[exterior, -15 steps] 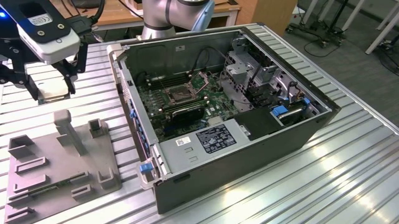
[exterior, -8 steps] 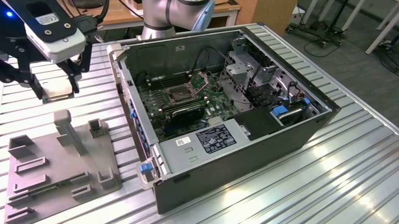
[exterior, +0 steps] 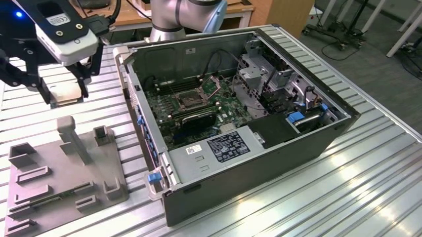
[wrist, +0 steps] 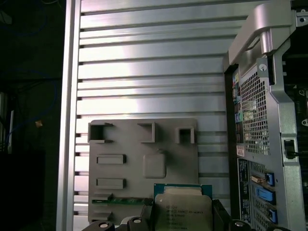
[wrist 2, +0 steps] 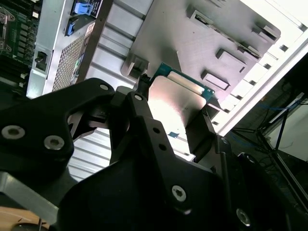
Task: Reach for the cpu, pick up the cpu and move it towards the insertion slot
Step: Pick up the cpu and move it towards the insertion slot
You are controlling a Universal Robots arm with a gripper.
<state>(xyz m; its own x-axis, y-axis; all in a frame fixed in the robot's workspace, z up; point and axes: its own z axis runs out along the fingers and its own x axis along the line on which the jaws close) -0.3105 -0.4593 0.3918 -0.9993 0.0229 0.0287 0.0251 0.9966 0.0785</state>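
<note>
ribbed table below the gripper, fingers clamped on the cpu between them

Open black computer case lying on its side on a slatted metal table, inside facing up. Within the case: green motherboard at the far end, white-labelled power supply at the near end, grey metal drive cage along the wall on the exterior view's right. Blue latch on the case's near corner. Beside the case on the exterior view's left, apart from it, grey plastic tray flat on the table, with upright posts and rectangular recesses. Behind the case, wooden desk.
</note>
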